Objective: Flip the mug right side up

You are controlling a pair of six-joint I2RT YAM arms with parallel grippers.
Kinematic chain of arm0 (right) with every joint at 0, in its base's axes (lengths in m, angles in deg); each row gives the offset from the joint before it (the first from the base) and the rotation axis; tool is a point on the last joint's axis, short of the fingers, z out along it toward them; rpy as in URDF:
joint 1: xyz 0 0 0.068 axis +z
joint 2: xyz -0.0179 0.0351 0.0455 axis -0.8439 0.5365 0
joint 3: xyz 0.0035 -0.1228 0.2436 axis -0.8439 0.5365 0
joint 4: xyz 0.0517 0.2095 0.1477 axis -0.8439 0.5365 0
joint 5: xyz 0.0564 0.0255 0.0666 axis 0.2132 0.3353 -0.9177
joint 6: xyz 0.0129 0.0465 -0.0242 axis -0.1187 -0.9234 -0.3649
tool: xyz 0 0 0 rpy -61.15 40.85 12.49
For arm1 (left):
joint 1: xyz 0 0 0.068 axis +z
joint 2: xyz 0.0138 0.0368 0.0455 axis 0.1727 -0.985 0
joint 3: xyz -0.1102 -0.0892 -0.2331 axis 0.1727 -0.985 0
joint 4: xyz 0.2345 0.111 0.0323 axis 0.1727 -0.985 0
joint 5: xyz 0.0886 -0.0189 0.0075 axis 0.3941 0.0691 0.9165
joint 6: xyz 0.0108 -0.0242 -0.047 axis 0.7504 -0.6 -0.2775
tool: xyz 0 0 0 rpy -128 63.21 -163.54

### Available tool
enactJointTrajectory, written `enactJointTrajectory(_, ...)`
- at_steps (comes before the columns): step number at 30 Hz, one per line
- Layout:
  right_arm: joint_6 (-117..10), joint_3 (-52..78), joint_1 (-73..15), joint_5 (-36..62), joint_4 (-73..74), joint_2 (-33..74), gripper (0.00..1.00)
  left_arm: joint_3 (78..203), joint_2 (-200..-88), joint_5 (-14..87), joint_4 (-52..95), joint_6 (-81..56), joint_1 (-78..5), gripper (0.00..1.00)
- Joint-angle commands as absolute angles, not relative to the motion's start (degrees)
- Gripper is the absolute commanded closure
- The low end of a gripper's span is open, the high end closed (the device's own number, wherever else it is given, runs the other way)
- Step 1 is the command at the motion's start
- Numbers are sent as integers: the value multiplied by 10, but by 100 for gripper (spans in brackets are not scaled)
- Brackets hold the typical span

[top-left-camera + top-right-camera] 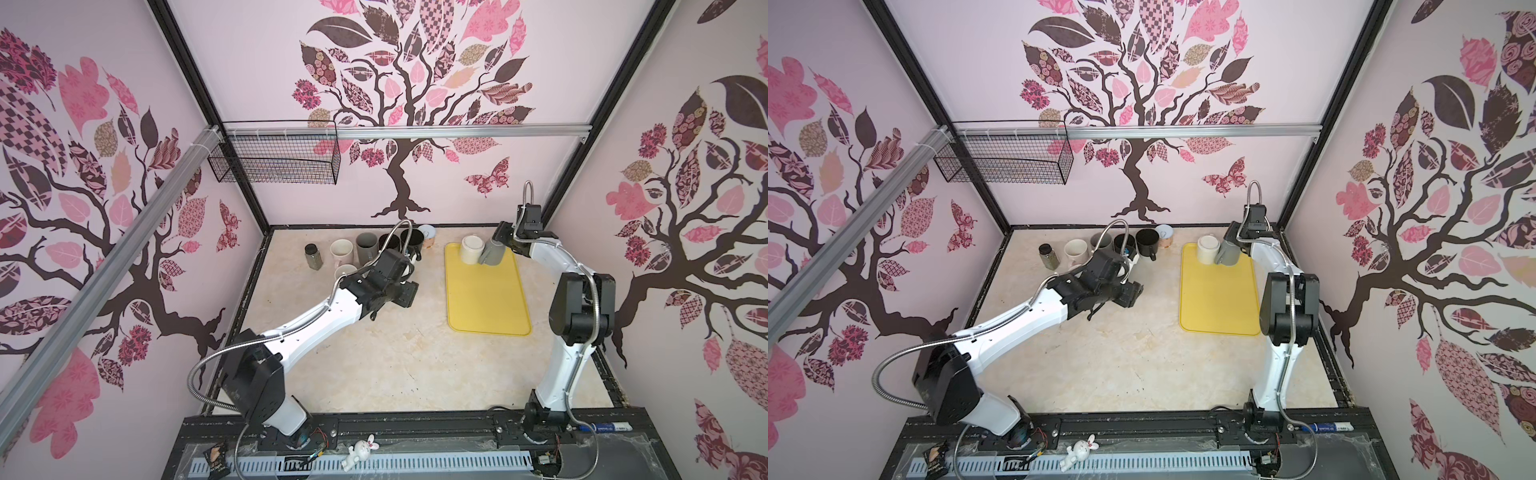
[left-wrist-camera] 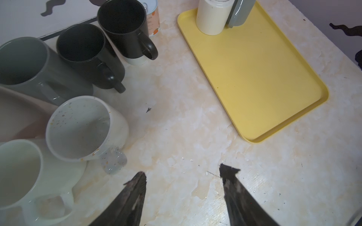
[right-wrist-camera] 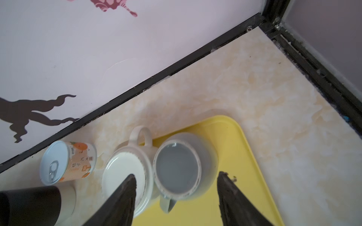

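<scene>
Marbled table (image 1: 395, 365) carries a yellow tray (image 1: 490, 299) at whose far edge the grey mug (image 3: 177, 170) stands bottom up, just beside a cream mug (image 3: 123, 172), so the right gripper (image 3: 176, 175) hangs over it, jaws spread seemingly to take its sides, while the left gripper (image 2: 182, 169) hovers released, holding nothing.

The tray (image 1: 486, 303) is plain yellow; its grey mug (image 1: 493, 252) and cream mug (image 1: 471, 250) are plain. The tabletop (image 1: 395, 357) is marbled cream and beige. The black mugs (image 2: 128, 42) are dark inside, one white at its base; the speckled mug (image 2: 117, 125) is white with coloured dots. The walls (image 1: 257, 62) are pale pink with brown trees and patterned leaves
</scene>
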State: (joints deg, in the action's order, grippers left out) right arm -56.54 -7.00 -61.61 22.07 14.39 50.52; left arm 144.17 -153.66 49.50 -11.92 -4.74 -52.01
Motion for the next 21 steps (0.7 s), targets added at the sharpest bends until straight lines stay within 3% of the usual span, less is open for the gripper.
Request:
enactJointTrajectory(1, -536, -148, -612, 180, 165, 575, 32, 1508, -1579, 463, -113, -40, -522, 35)
enactJointTrajectory(8, -527, -237, -612, 121, 226, 647, 43, 1572, -1647, 446, -110, -41, -522, 35)
enactJointTrajectory(21, -542, -1, -611, 86, 129, 503, 52, 1536, -1616, 454, -120, -55, -533, 36)
